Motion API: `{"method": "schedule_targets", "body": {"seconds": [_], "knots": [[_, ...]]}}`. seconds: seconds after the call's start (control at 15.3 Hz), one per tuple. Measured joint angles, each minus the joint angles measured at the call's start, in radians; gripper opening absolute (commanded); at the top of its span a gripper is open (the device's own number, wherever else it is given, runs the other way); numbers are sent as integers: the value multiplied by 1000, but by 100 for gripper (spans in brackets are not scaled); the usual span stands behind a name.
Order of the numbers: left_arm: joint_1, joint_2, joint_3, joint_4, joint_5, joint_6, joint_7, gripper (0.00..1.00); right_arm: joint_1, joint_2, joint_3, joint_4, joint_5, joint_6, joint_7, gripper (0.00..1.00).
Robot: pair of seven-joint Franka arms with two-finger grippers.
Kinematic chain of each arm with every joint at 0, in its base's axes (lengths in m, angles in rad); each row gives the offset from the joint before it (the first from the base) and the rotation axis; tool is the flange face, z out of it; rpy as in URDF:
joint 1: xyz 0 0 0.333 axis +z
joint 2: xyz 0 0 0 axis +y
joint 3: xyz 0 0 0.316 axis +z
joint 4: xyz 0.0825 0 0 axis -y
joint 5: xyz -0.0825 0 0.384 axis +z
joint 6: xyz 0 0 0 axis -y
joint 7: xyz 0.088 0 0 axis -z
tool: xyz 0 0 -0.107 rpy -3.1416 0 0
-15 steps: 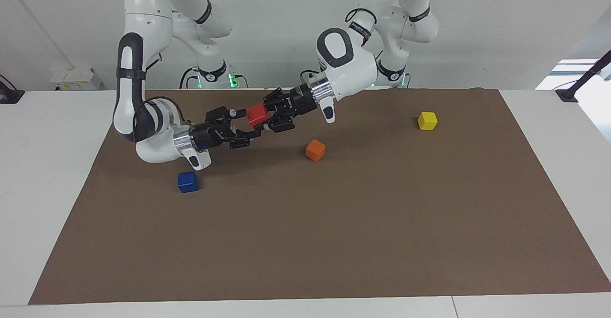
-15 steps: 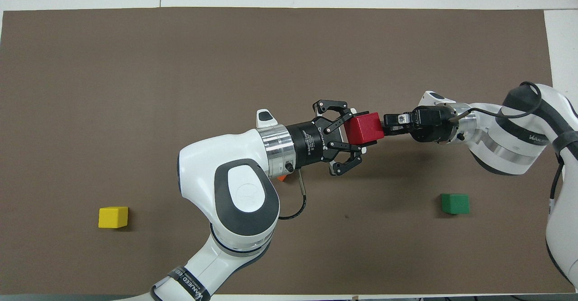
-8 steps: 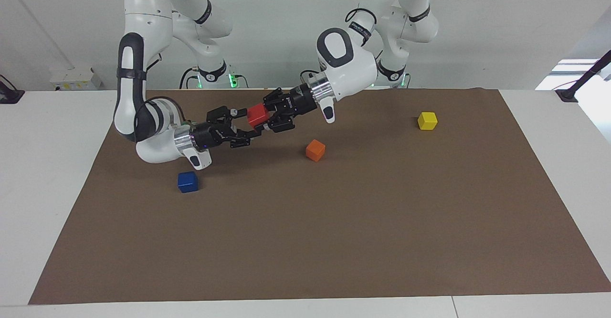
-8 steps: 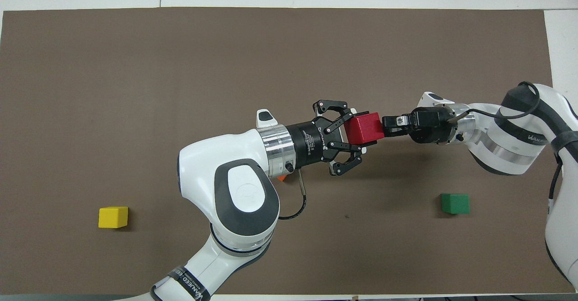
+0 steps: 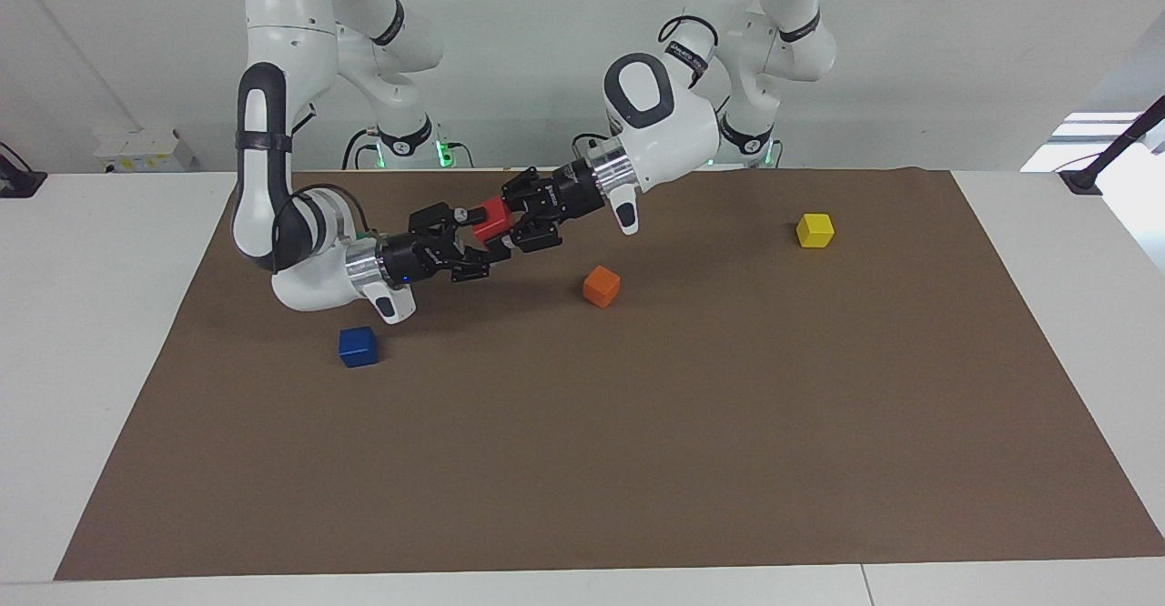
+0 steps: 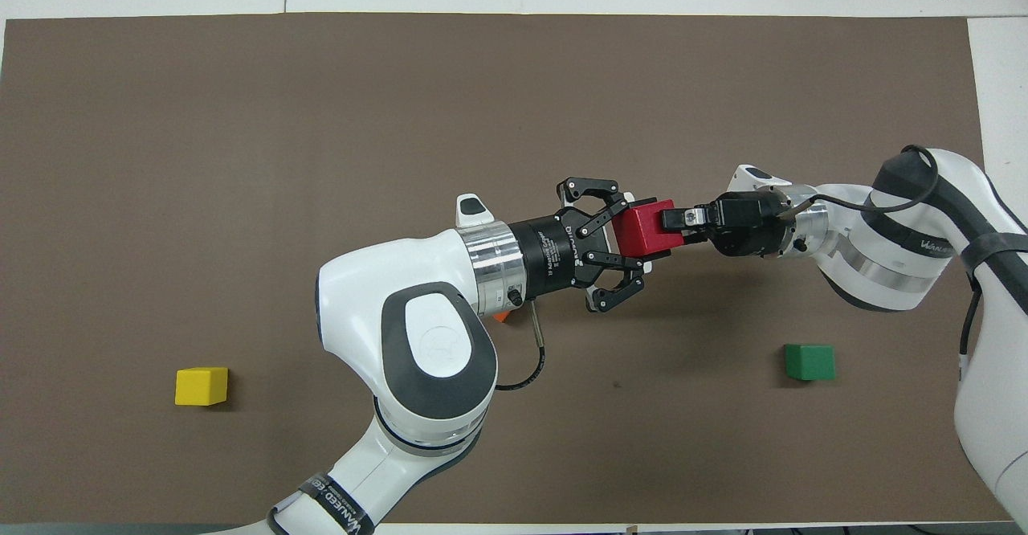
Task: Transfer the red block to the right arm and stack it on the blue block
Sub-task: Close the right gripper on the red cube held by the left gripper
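Brown mat (image 5: 637,424) as reference: both arms meeting in the air over its robot-side half, right arm (image 5: 273,178) in from its own end, left arm (image 5: 673,124) from the other. Left gripper (image 5: 503,217) clamped tight on red block (image 5: 492,218), held clear of mat; right gripper (image 5: 480,244) fully spread, fingers around the same block, not closed on it. On mat: blue block (image 5: 358,347) toward right arm's end, orange cube (image 5: 601,286) mid-mat, yellow cube (image 5: 815,230) toward left arm's end, green cube (image 6: 809,361) toward right arm's end.
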State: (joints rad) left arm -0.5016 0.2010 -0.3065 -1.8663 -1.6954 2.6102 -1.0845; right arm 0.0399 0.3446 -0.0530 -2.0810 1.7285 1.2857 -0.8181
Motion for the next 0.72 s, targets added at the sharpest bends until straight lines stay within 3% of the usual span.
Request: {"method": "schedule_targets", "body": {"seconds": [0.33, 0.46, 0.59, 0.65, 0.72], "knots": [[0, 0, 0, 0, 0, 0, 0, 0, 9, 0, 4, 0, 4, 12, 0, 95], [0, 0, 1, -1, 0, 0, 0, 0, 8, 0, 4, 2, 8, 10, 1, 86], [0, 1, 1, 0, 0, 0, 0, 0, 8, -3, 4, 6, 8, 11, 12, 70], [0, 1, 1, 0, 0, 0, 0, 0, 7, -4, 4, 7, 9, 10, 16, 54], [0, 2, 3, -1, 0, 0, 0, 0, 6, -7, 3, 9, 13, 9, 20, 29]]}}
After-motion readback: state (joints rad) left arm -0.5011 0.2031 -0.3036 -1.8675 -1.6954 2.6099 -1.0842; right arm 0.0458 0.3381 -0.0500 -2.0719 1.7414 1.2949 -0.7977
